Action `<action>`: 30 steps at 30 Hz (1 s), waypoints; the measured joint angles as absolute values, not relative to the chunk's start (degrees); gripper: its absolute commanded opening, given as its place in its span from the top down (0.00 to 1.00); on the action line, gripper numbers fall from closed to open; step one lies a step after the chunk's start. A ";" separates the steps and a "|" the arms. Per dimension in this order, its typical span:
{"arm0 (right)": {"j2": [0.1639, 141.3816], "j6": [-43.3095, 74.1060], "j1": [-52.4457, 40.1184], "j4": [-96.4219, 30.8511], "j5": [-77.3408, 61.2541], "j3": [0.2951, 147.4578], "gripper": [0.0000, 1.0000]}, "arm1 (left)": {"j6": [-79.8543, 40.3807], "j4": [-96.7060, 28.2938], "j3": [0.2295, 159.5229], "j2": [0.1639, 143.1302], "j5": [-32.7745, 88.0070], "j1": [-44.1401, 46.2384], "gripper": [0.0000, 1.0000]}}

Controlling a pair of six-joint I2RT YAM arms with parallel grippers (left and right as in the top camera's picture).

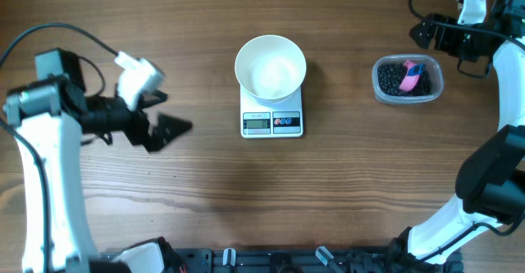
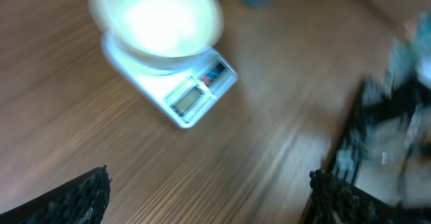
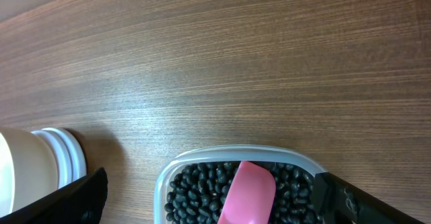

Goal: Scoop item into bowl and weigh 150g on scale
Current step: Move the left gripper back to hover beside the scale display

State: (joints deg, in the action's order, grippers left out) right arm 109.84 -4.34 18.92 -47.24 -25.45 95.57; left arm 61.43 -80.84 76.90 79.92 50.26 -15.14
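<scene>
**A:** On the right side of the wooden table, where exactly are the small, glossy black beans?

**B:** They are all inside the clear rectangular plastic tub with rounded corners, in a dark loose heap. A pink scoop cup with a blue handle lies on top of them.

**A:** And the round, deep white bowl?

**B:** From overhead its inside shows plain white. It sits on the small white rectangular digital scale at the table's centre, well apart from the tub.

**A:** What does the right wrist view add?

**B:** Single beans can be told apart there. They are packed around the scoop cup and reach up to the tub's rim. The handle is cut off by the frame. The bowl appears side-on at the left edge.

**A:** And the left wrist view?

**B:** It is blurred. It does show the front of the scale at an angle, with a grey display and a red and a blue button beside it, under the bowl.

**A:** The claws?

**B:** The right gripper hangs near the tub on its far side. Its fingers are spread wide and grasp nothing. In its own view they frame the tub. The left gripper is off to the left of the scale, also spread wide and empty, with bare wood between its fingers.

**A:** The count?

**B:** One tub, one scoop cup, one bowl, one scale with two buttons, and two grippers. The beans are too many to count.
</scene>
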 measured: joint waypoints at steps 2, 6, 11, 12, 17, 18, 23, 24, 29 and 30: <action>109.84 -4.32 18.92 -47.22 -25.45 95.57 0.00 | 67.11 -82.56 76.90 76.16 48.95 -7.75 0.00; 109.84 -4.32 18.92 -47.24 -25.45 95.57 0.00 | 70.61 -81.30 76.90 76.49 45.04 3.09 0.00; 109.84 -4.32 18.92 -47.20 -25.45 95.57 0.00 | 73.38 -75.96 74.76 82.72 31.64 14.90 0.00; 109.84 -4.34 18.92 -47.27 -25.45 95.57 0.00 | 73.45 -74.96 74.26 84.07 30.70 15.59 0.00; 109.84 -4.34 18.92 -47.24 -25.45 95.57 0.00 | 73.47 -68.62 72.88 95.90 27.11 18.06 0.00; 109.84 -4.34 18.92 -47.22 -25.45 95.57 0.00 | 73.47 -67.81 72.88 97.60 26.81 18.06 0.00; 109.84 -4.32 18.92 -47.24 -25.45 95.57 0.00 | 72.77 -63.48 72.79 101.06 21.93 18.06 0.00; 109.84 -4.34 18.92 -47.20 -25.45 95.57 0.00 | 72.44 -62.50 72.79 101.06 20.60 18.06 0.00; 109.84 -4.34 18.92 -47.24 -25.45 95.57 0.00 | 71.70 -55.61 72.69 101.06 16.47 18.06 0.00; 109.84 -4.34 18.92 -47.22 -25.45 95.57 0.00 | 71.70 -54.83 72.69 101.06 16.23 18.06 0.00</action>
